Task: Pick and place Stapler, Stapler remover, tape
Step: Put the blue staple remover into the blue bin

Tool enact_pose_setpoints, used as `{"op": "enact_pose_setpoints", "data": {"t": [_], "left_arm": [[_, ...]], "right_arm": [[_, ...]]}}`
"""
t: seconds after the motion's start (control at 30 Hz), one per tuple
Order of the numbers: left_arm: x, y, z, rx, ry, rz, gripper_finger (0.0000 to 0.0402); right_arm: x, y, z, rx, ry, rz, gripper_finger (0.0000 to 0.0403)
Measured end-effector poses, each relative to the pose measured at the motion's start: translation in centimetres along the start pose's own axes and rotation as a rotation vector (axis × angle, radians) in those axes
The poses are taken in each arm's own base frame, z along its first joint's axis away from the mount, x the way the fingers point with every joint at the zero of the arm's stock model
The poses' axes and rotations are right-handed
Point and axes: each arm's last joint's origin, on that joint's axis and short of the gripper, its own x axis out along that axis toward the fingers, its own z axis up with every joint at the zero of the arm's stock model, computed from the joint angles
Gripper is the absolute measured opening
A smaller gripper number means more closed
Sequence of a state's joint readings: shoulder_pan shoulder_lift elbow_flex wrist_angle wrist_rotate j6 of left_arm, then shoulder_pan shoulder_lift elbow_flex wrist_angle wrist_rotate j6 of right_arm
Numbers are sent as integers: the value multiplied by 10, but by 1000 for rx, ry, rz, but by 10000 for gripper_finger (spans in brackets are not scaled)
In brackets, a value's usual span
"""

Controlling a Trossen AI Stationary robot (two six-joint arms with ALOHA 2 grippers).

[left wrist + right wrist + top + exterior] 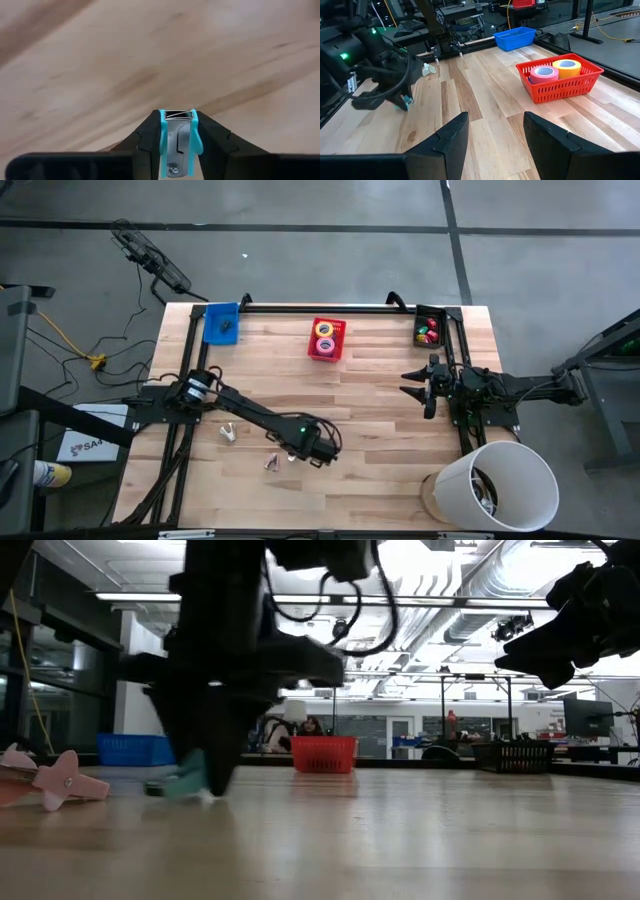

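A teal stapler remover (177, 142) stands on the table's near middle, with my left gripper (177, 120) shut on it, pointing down (303, 446). One white and one pale pink stapler remover (228, 432) (271, 463) lie on the wood to its left. Yellow and pink tape rolls (555, 70) sit in the red basket (327, 340) at the far middle. A dark thing lies in the blue basket (221, 323); I cannot tell whether it is the stapler. My right gripper (418, 385) waits open at the right side, above the table. My left gripper pinches the teal stapler remover by its two plastic side wings (162, 131), one finger (147, 137) on each side. The fingers come from above, pointing down. The remover stands upright between them, its lower end (188, 785) at the table top.
A black basket (431, 327) with small coloured pieces stands at the far right. A white bucket (497, 485) sits off the near right corner. Bare wood lies between my left gripper and the baskets.
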State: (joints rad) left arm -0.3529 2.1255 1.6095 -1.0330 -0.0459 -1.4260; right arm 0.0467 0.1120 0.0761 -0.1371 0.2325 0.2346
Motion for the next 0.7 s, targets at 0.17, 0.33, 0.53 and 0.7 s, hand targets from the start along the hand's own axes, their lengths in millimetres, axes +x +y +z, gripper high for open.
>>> {"op": "enact_pose_setpoints", "data": {"t": [0.17, 0.33, 0.53, 0.7], "left_arm": [[-17, 19, 4, -5, -15, 126, 90], [-45, 45, 18, -15, -75, 240, 90], [-84, 81, 43, -29, -156, 349, 90], [-110, 112, 72, -50, -248, 345, 90]], "right_arm": [[0, 0, 0, 0, 0, 0, 181], [0, 0, 0, 0, 0, 0, 181], [0, 0, 0, 0, 0, 0, 181], [0, 0, 0, 0, 1, 0, 181]]}}
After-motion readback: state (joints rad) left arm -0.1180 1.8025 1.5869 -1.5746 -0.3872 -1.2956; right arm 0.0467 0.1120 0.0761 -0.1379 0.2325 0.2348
